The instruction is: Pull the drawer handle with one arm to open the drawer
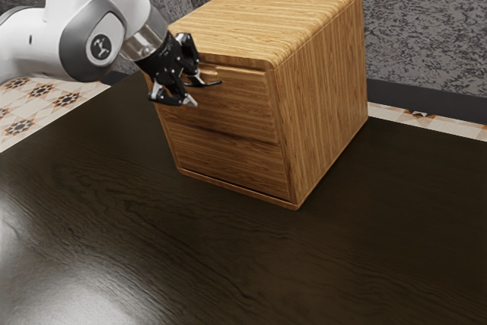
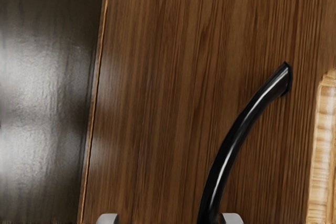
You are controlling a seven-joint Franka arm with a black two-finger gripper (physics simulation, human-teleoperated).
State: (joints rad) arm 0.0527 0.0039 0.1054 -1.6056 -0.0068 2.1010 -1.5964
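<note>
Straddling the drawer handle (image 1: 209, 81), fingers spread apart

Exterior view: the gripper (image 1: 185, 81) is sitting against the cabinet's (image 1: 319, 89) upper drawer, not clamping anything. Wrist view: the drawer handle (image 2: 236, 135) is lying off-centre, near one fingertip (image 2: 231, 217), so an uneven closing risks slipping during the pull.

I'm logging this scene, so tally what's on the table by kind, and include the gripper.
Cabinet: 1
Drawers: 2
Handle: 1
Gripper: 1
Total: 5
</note>
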